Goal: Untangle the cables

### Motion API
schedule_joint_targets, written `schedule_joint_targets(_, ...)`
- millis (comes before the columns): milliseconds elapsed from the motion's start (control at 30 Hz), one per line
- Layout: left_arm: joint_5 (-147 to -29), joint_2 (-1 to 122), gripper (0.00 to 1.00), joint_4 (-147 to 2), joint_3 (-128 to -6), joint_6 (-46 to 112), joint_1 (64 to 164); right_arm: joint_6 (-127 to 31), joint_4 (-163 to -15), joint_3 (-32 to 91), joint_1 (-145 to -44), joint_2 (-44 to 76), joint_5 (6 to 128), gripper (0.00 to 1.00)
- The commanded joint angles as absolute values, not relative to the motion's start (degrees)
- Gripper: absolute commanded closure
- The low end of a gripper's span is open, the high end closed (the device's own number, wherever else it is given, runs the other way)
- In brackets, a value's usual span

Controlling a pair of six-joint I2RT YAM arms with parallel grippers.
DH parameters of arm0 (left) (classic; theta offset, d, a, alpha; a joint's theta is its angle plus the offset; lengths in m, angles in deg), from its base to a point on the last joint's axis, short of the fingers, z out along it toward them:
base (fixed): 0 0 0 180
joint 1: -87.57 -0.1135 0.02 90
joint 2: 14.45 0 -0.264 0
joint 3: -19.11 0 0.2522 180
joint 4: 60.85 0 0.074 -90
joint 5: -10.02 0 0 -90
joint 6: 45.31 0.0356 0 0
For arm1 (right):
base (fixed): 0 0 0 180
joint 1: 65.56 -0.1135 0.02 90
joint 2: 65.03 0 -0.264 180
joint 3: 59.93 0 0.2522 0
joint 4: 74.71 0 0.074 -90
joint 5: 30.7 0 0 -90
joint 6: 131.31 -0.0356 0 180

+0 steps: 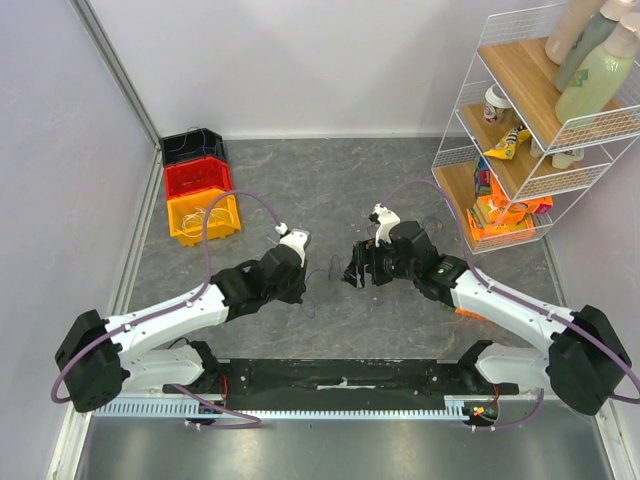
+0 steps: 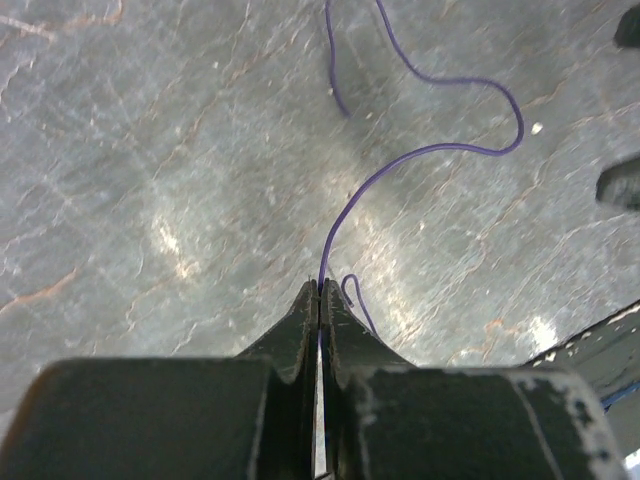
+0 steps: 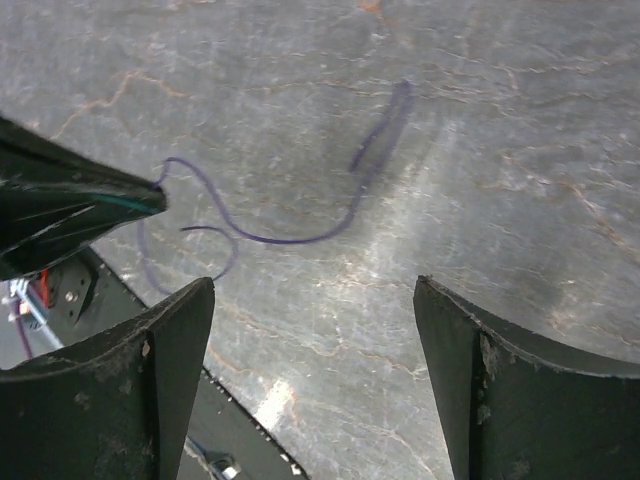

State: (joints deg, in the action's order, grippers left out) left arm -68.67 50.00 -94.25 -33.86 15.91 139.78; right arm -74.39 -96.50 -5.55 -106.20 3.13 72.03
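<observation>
Left gripper [image 2: 320, 290]: nearest the lens, jaws pressed together, clenched on a thin purple cable [image 2: 420, 152] right at the tips.
Cable: leads from that pinch out over the grey bench [image 2: 150, 200] in a loose S; short tail curling beside the tips; far stretch blurred in the right wrist view.
Cable place: mid-bench, between the two grippers.
Right gripper [image 3: 310, 300]: spread wide, released, grasping nothing; poised over the bench with the cable's curve just beyond its fingers [image 3: 150, 380].
Arms [image 1: 170, 320]: white and black, reaching inward from the near edge, grippers facing each other, near but apart.
Bins [image 1: 200, 195]: black, red and orange, in a row at the far left; pale wire loops [image 1: 208, 215] in the orange one.
Rack [image 1: 520, 130]: white wire shelves at the far right, carrying bottles [image 1: 595, 60] and packets [image 1: 500, 210].
</observation>
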Motion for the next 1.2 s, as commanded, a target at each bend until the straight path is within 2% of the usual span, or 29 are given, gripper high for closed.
schedule_joint_targets(0,-69.52,47.78,0.98,-103.86,-38.85,13.48,139.78,-77.70,-89.19,-8.81,-105.72,3.61,64.84,0.12)
schedule_joint_targets(267,-64.88,41.45,0.99,-106.60,-43.16,13.15,135.84,-80.51,-82.06,-14.52,-105.55,2.48,62.38,0.13)
schedule_joint_targets(367,-64.51,41.79,0.98,-105.64,-46.49,9.63,127.42,-81.65,-79.16,-17.51,-105.55,0.11,60.79,0.13)
schedule_joint_targets(467,-73.27,45.39,0.98,-102.31,-49.84,5.16,113.90,-81.48,-76.79,-19.10,-105.55,0.01,60.00,0.13)
schedule_joint_targets(667,-82.70,60.84,0.98,-90.62,-59.59,-12.76,97.26,-79.81,-72.92,-20.68,-105.55,2.91,60.00,0.14)
schedule_joint_targets(867,-90.26,81.58,0.98,-91.57,-77.07,-29.83,85.13,-79.02,-69.85,-21.65,-105.55,4.14,60.70,0.14)
schedule_joint_targets(1067,-96.32,98.11,0.98,-89.91,-93.41,-36.16,80.19,-79.02,-67.29,-21.74,-105.55,6.34,61.32,0.14)
schedule_joint_targets(1167,-98.70,101.82,0.99,-86.58,-96.51,-37.40,78.96,-78.93,-67.03,-21.39,-105.46,7.04,61.76,0.14)
